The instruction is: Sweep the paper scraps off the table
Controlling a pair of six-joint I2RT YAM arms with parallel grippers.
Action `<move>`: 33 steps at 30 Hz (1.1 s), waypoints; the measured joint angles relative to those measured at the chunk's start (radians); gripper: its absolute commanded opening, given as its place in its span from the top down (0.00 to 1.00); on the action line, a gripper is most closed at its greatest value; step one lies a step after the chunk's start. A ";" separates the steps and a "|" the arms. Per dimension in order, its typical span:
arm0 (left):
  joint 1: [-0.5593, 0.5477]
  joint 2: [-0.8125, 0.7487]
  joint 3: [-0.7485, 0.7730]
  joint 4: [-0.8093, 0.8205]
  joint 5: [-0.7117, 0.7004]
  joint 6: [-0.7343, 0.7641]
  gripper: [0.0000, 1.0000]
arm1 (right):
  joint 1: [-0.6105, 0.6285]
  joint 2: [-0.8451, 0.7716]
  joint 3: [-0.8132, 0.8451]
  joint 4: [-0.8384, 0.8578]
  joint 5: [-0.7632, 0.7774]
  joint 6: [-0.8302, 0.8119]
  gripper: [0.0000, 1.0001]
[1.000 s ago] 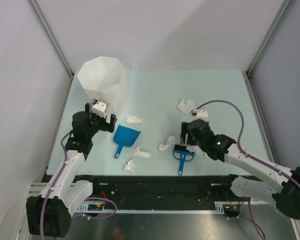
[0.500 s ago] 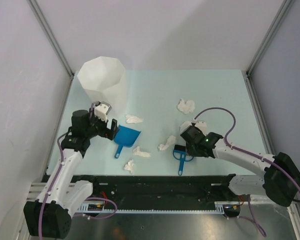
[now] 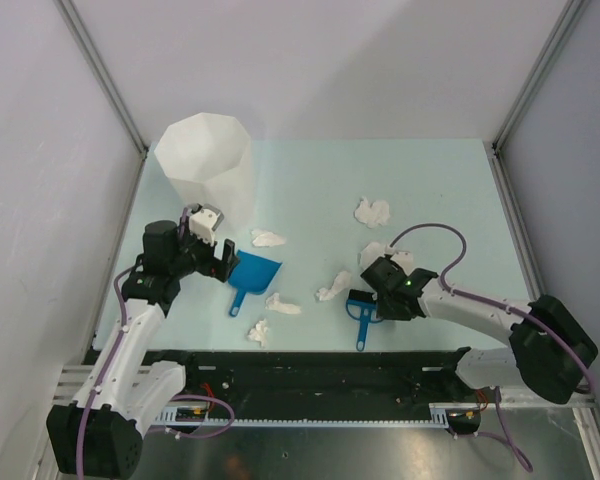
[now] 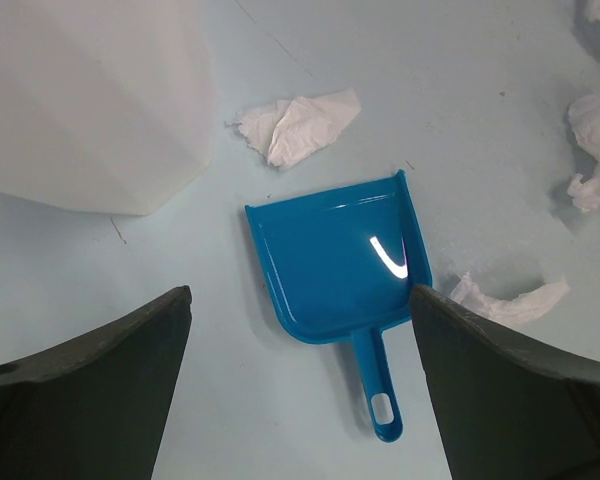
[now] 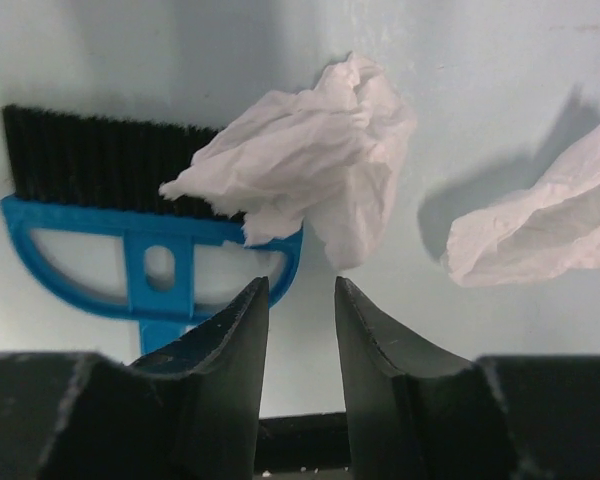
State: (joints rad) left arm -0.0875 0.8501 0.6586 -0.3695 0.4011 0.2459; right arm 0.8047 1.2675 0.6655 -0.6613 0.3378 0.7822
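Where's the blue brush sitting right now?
In the top view the blue brush lies near the front edge of the table, right of centre, beside the right end effector, a paper scrap just left of it.

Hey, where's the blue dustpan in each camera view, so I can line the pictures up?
Top external: the blue dustpan lies left of centre, handle toward the near edge.
Left wrist: mid-frame, handle pointing down, seen between the two dark fingers.
Right wrist: not in it.
Shared landmark: the white bin, up and left of the dustpan in both views that show it.
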 measured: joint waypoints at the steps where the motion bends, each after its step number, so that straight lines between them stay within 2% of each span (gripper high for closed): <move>1: 0.000 0.000 0.000 0.000 0.001 0.000 0.05 | -0.008 0.013 -0.006 0.011 -0.006 -0.001 0.66; 3: 0.000 0.000 0.000 0.000 0.003 0.000 0.05 | -0.026 0.046 -0.015 0.036 -0.007 -0.004 0.69; 6: 0.000 0.000 0.000 0.000 0.004 0.000 0.05 | -0.043 0.080 -0.005 0.079 -0.006 -0.015 0.79; 7: 0.000 0.000 0.000 0.000 0.003 0.000 0.05 | -0.045 0.090 -0.002 0.092 -0.006 -0.020 0.88; 9: 0.000 -0.001 0.000 -0.001 0.003 0.000 0.05 | -0.042 0.109 0.011 0.108 -0.005 -0.032 1.00; 17: 0.000 -0.008 0.006 -0.018 0.008 0.000 0.10 | 0.011 0.088 0.000 0.133 -0.003 -0.059 1.00; 22: -0.006 -0.007 0.048 -0.047 0.056 0.001 0.12 | 0.022 -0.054 -0.026 0.111 -0.013 -0.140 1.00; 26: -0.037 -0.003 0.105 -0.061 0.100 0.000 0.12 | 0.019 -0.201 -0.026 0.162 -0.024 -0.245 1.00; 33: -0.156 0.042 0.198 -0.076 0.167 -0.016 0.03 | 0.008 -0.245 0.032 0.256 -0.078 -0.496 1.00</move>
State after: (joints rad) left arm -0.2432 0.8925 0.8570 -0.4454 0.5682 0.2302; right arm 0.8127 1.0229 0.6979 -0.4057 0.2596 0.2867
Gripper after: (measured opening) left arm 0.934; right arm 0.018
